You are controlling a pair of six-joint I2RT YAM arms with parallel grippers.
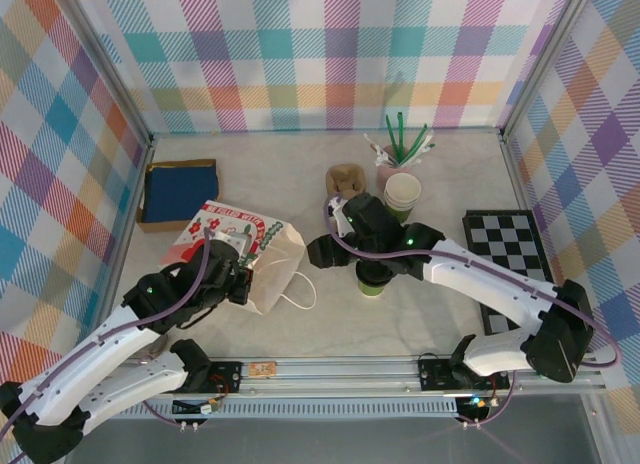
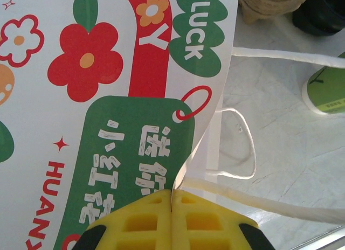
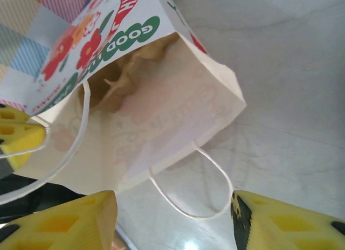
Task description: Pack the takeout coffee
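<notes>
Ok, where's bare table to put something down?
Bare table lies between the blue box and the cardboard cup holder, and at the back right, behind the checkerboard. Crowded: the middle, around the paper bag, cup stack and green cup.

the coffee (image 1: 372,284) is a small green paper cup with a black lid. it stands upright just right of the middle of the top view, slightly below centre; its lid is mostly covered from above.

paper bag (image 2: 108,115): "good luck", "huan…", chinese characters on green panel.
</notes>
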